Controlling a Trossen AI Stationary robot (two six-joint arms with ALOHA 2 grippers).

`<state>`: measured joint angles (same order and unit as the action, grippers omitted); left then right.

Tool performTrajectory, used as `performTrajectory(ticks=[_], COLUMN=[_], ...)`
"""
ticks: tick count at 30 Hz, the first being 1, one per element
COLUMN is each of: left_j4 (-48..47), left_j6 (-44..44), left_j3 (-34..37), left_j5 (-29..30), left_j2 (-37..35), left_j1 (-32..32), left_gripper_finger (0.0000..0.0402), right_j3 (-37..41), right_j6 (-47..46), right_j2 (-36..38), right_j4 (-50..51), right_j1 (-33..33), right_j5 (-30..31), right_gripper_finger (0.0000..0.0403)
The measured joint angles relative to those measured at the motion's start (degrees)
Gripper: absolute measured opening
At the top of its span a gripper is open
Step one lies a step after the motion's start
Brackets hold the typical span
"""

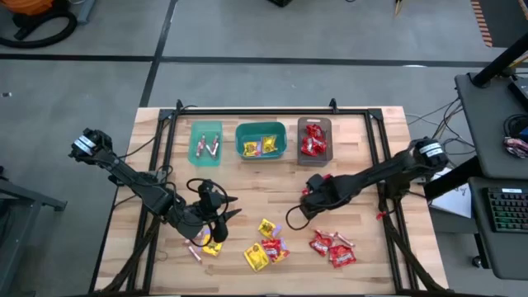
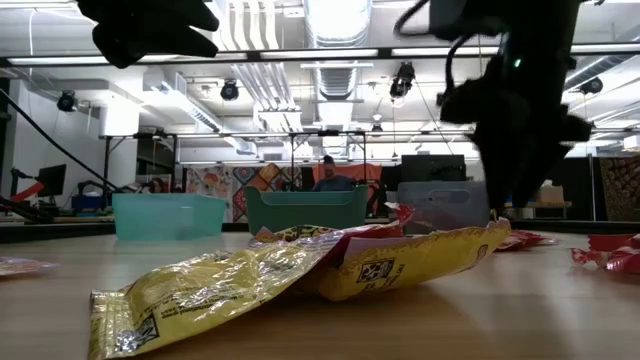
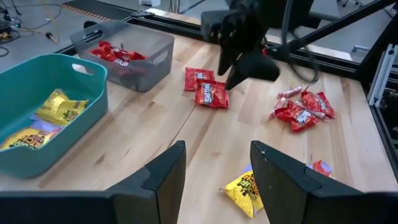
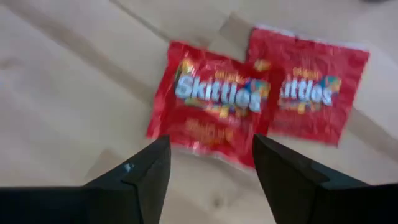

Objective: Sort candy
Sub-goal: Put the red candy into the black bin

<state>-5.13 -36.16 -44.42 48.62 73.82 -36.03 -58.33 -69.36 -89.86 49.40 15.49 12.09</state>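
Note:
Two red packets (image 4: 211,106) (image 3: 205,87) lie flat and side by side on the wood, one overlapping the other. My right gripper (image 4: 211,149) (image 1: 308,203) hangs open just above them, pointing steeply down, touching nothing. My left gripper (image 3: 217,177) (image 1: 216,221) is open over the near left of the table, beside a yellow packet (image 3: 245,193). More yellow packets (image 1: 257,256) (image 2: 300,275) and a pile of red packets with pinkish sticks (image 1: 334,247) (image 3: 301,109) lie loose near the front edge.
Three bins stand along the far side. The left teal bin (image 1: 206,142) holds pinkish sticks. The middle teal bin (image 1: 261,140) (image 3: 37,118) holds yellow packets. The grey-brown bin (image 1: 314,139) (image 3: 121,53) holds red packets. A black frame rail (image 1: 264,111) runs behind them.

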Motion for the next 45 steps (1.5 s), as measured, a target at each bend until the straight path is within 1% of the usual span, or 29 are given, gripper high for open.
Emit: performTrajectory(ticks=[4,8,12,14,17,24,27,32,39,42,45], left_j4=[0.0,0.0,0.0,0.0,0.0,-0.1,-0.1,-0.4,-1.4,-1.4,-1.4], left_j6=[0.0,0.2,0.2,0.1,0.1,0.0,-0.3,-0.4,-0.3,1.9,3.2], left_j3=[0.0,0.0,0.0,0.0,0.0,0.0,0.0,0.0,-0.1,-0.1,-0.1], left_j5=[0.4,0.4,0.4,0.5,0.5,0.5,0.5,0.5,0.4,-0.3,-2.3], left_j2=[0.0,0.0,0.0,0.0,0.0,0.0,0.0,0.0,-0.3,-0.3,-0.3], left_j1=[0.0,0.0,0.0,0.0,0.0,0.0,0.0,0.0,0.0,0.0,0.0], left_gripper_finger=[0.0164,0.0164,0.0164,0.0164,0.0164,0.0164,0.0164,0.0164,0.0164,0.0164,0.0164], right_j3=[0.0,-0.5,-0.7,-0.8,-0.7,-0.6,-0.6,-0.3,-0.3,-0.3,-0.4], right_j6=[2.4,4.5,5.7,5.9,5.9,8.5,9.5,10.4,13.2,15.2,17.3], right_j2=[-4.4,-8.3,-10.0,-10.1,-9.9,-9.8,-9.3,-6.0,3.6,8.4,13.0], right_j4=[-3.6,-4.4,-5.6,-6.0,-6.9,-9.7,-10.0,-9.4,-9.5,-9.5,-9.5], right_j1=[-1.2,-2.8,-3.3,-3.4,-3.4,-3.4,-3.4,-3.0,-1.0,-0.7,-1.1], right_j5=[1.0,1.7,2.1,1.8,1.5,1.6,1.0,-1.1,-0.3,1.7,5.2], right_gripper_finger=[0.0221,0.0221,0.0219,0.021,0.0176,0.0053,0.0022,0.0018,0.0017,0.0017,0.0017])
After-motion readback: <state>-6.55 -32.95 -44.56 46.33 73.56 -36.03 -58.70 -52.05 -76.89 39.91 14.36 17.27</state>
